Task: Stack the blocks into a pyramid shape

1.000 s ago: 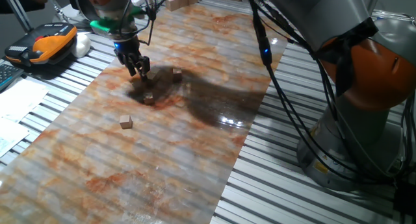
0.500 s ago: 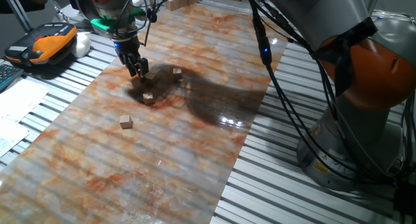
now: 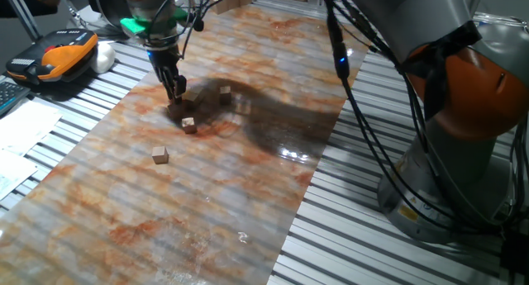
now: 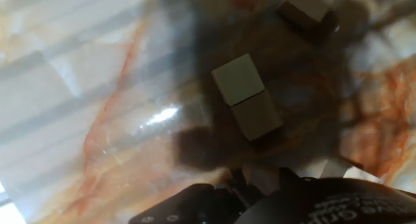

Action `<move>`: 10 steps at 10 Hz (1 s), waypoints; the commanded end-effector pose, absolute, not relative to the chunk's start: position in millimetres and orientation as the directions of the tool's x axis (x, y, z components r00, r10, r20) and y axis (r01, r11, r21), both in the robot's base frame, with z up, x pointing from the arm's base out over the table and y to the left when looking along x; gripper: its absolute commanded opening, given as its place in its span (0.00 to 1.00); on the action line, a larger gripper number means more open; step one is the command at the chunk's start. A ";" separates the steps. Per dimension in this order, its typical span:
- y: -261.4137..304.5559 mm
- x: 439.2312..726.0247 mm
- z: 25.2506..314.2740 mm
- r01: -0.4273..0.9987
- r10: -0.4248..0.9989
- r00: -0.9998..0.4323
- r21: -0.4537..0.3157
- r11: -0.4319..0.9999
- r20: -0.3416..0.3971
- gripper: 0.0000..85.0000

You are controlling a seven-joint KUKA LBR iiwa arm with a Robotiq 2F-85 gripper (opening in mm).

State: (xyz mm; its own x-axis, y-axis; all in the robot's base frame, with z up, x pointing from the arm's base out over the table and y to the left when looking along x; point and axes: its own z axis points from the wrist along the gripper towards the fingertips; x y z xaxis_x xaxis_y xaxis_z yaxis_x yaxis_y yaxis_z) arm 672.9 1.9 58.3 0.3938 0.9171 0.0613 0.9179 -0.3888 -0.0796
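In the fixed view my gripper (image 3: 176, 95) hangs low over the marbled board, just behind a small wooden block (image 3: 189, 125). Another block (image 3: 225, 92) lies to its right, and a third block (image 3: 160, 155) lies nearer the front. The hand view looks straight down on two blocks touching side by side (image 4: 237, 79) (image 4: 258, 117), with another block (image 4: 304, 6) at the top edge. My dark fingers fill the bottom of that view. Pale shapes sit between them, and I cannot make out how far apart the fingers are or whether they hold anything.
The marbled board (image 3: 207, 202) lies on a slatted metal table (image 3: 372, 252). An orange and black device (image 3: 58, 58) sits at the left. The arm's orange and grey base (image 3: 463, 128) and its cables stand to the right. The arm's dark shadow falls across the board's middle.
The hand has turned at the wrist, so the fingers look narrower now. The three loose blocks in the fixed view have not moved.
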 end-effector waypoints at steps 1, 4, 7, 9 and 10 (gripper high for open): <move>4.2 672.7 56.0 0.918 0.920 0.389 -0.098 -0.383 0.045 0.40; 7.5 672.2 53.2 0.920 0.924 0.382 -0.110 -0.377 0.032 0.60; 8.3 671.7 50.3 0.914 0.920 0.392 -0.125 -0.386 0.025 0.60; 8.7 671.8 48.8 0.901 0.907 0.420 -0.136 -0.413 0.029 0.60; 8.7 671.9 49.6 0.894 0.900 0.435 -0.134 -0.427 0.035 0.60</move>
State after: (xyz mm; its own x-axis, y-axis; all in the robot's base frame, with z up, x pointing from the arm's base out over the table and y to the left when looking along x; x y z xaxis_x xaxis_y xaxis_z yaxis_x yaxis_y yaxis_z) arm 672.0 8.7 49.7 0.4395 0.8974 0.0376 0.8923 -0.4314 -0.1333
